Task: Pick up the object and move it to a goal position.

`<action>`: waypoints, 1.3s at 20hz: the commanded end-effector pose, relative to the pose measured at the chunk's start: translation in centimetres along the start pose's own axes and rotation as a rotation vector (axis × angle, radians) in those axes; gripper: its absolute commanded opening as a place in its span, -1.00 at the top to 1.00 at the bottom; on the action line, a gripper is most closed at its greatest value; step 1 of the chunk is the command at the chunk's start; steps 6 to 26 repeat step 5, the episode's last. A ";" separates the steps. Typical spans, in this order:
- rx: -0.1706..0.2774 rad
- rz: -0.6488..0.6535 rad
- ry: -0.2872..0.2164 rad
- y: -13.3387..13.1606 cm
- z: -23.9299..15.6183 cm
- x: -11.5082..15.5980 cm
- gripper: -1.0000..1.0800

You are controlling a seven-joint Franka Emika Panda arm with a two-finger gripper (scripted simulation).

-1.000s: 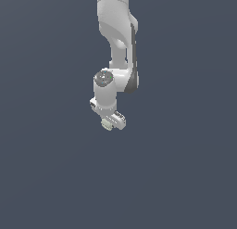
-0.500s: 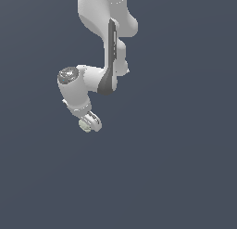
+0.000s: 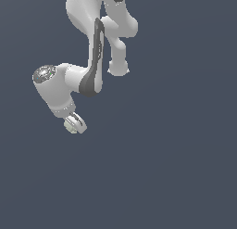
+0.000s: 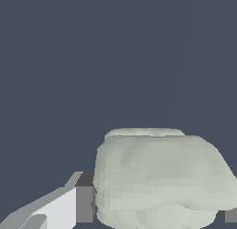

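Observation:
The object (image 4: pixel 157 177) is a pale greenish-white bumpy block. In the wrist view it fills the space between my fingers (image 4: pixel 69 207), which press on its sides. In the exterior view it shows as a small pale piece (image 3: pixel 71 127) at the tip of my gripper (image 3: pixel 74 125), held in the air at the exterior view's left. The gripper is shut on the object. The white arm (image 3: pixel 88 47) bends down from the top of the view to the wrist.
Only a plain dark blue-grey background (image 3: pixel 176 154) shows around the arm in both views. No table, goal marker or other object is visible.
The arm has swung towards the exterior view's left with the object in the gripper. The grip on the object has held throughout.

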State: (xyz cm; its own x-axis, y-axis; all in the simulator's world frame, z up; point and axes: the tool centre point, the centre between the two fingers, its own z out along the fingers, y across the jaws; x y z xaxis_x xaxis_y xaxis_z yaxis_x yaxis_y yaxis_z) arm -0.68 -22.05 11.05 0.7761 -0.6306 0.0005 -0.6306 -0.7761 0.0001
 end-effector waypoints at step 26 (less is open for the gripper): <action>0.000 -0.001 0.000 0.4 -0.3 0.9 1.00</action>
